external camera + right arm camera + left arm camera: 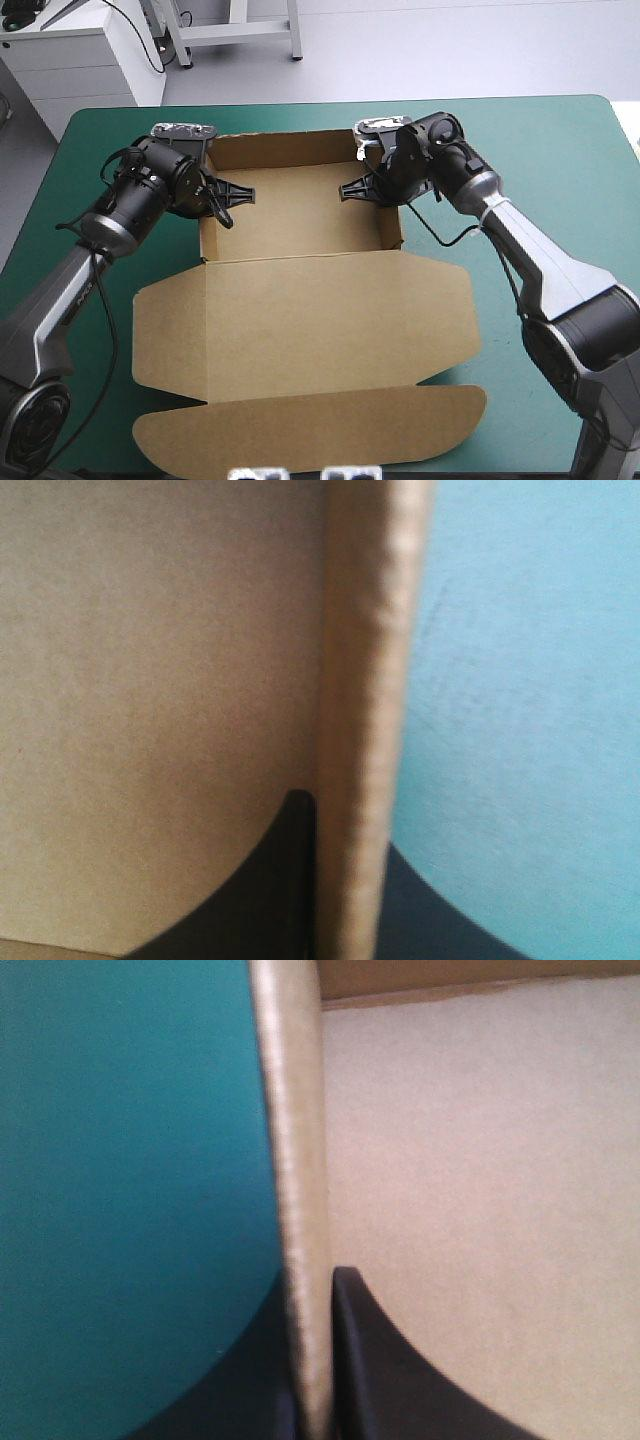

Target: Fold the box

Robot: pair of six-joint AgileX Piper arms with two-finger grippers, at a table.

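The brown box (pixel 300 300) lies in the middle of the table. Its far half is a tray with walls raised, and its lid lies flat toward the near edge. My left gripper (pixel 215 195) is shut on the tray's left wall (pixel 300 1190), one black finger (pixel 400 1380) inside and one outside over the cover. At the opposite side, my right gripper (pixel 365 188) is shut on the right wall (pixel 365 710), its inner finger (pixel 270 890) against the board. Both walls stand upright between the fingers.
The teal-green cover (pixel 540 160) shows bare to the left and right of the box. The lid's rounded front flap (pixel 310 430) reaches close to the table's near edge. The tray's back wall (pixel 285 148) stands near the far edge.
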